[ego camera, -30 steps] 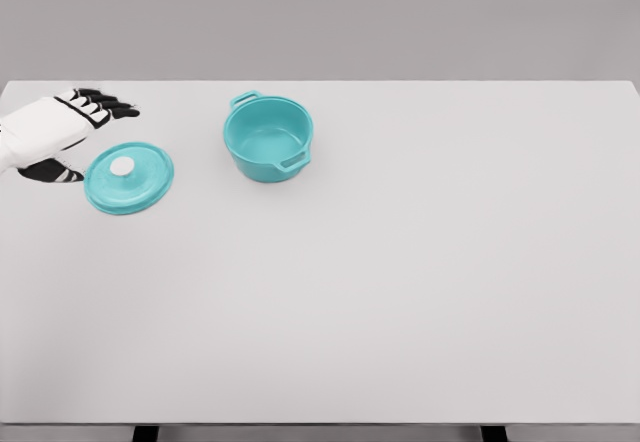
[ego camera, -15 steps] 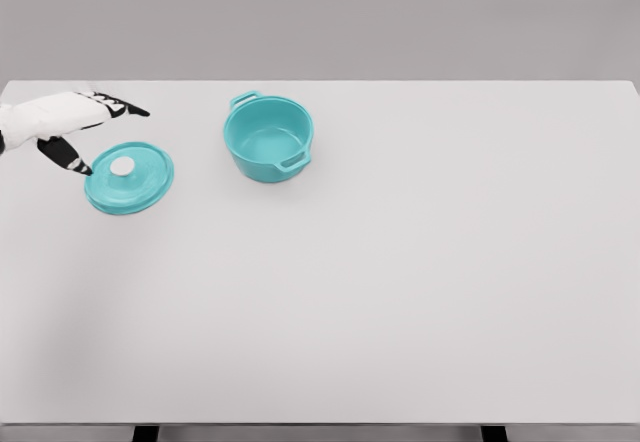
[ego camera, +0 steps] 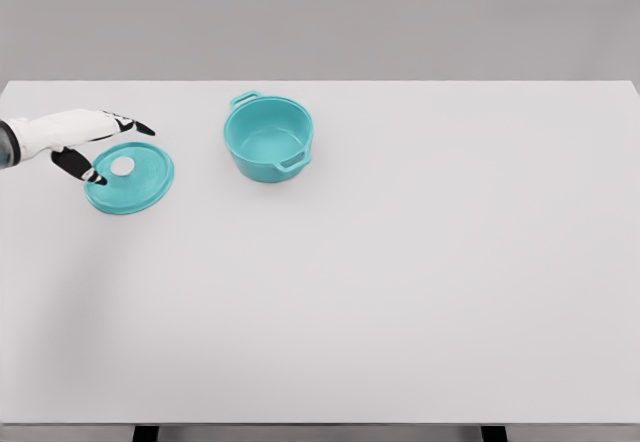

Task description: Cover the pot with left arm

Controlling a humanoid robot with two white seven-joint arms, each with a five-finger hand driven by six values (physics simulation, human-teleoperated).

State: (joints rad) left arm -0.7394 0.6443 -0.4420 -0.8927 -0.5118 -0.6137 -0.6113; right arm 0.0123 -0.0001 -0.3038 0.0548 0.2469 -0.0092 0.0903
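The left hand [ego camera: 75, 134] hovers over the lid's [ego camera: 130, 179] edge, fingers [ego camera: 140, 126] apart, empty; the pot [ego camera: 268, 139] stands uncovered nearby on the worktop [ego camera: 400, 282]

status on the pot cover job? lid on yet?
Not yet. Done: nothing placed; the pot stands open and the lid lies flat on the table to its left. In hand: the left hand is at the lid's left edge, fingers open near the white knob, no grasp. Left: grasp, lift, set the lid on the pot.

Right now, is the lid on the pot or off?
Off. The round teal lid lies flat on the white table, left of the open teal pot, apart from it.
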